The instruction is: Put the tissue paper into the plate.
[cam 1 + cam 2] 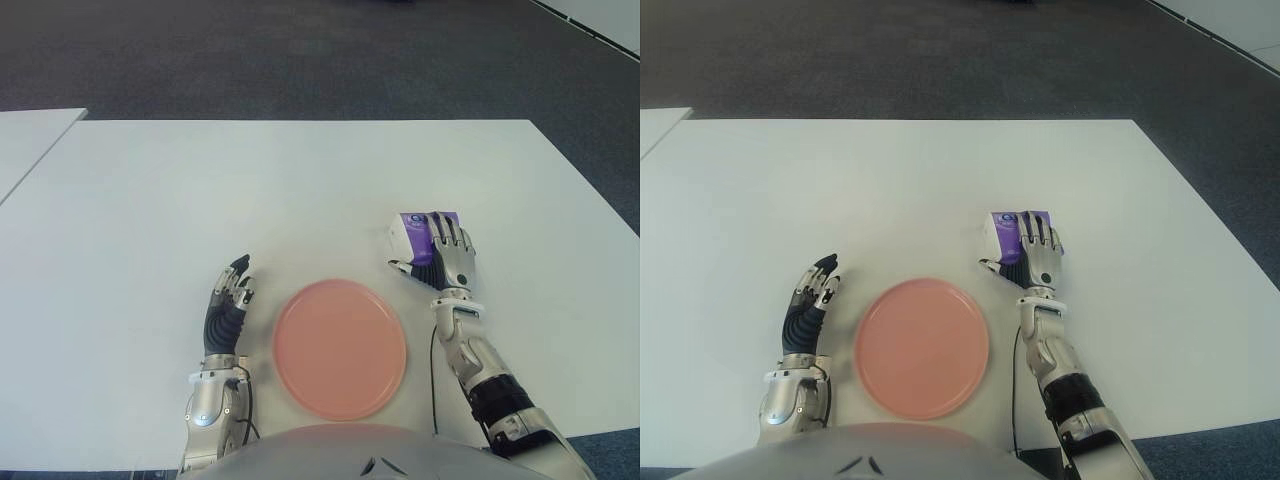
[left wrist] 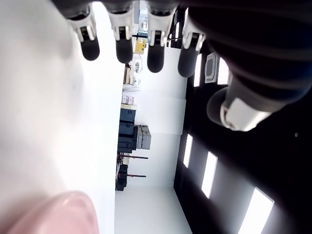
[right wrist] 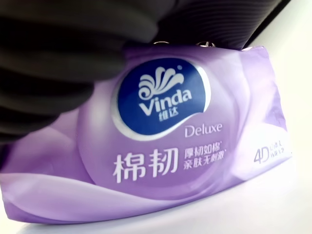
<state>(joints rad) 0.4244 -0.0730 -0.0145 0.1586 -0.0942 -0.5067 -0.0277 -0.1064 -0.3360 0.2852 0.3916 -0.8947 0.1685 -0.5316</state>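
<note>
A purple and white Vinda tissue pack (image 1: 410, 232) lies on the white table (image 1: 300, 180), just beyond and to the right of the pink plate (image 1: 340, 347). My right hand (image 1: 440, 250) is laid over the pack's right part. Its fingers stretch flat across the top and its thumb points left in front of the pack, not closed around it. The right wrist view is filled by the pack (image 3: 165, 146) right under the palm. My left hand (image 1: 230, 295) shows left of the plate with its fingers (image 2: 124, 48) relaxed and holding nothing. Nothing lies in the plate.
A second white table (image 1: 30, 140) stands at the far left, across a narrow gap. Dark carpet (image 1: 300, 60) lies beyond the table's far edge and off its right side. The robot's body (image 1: 330, 455) shows at the bottom.
</note>
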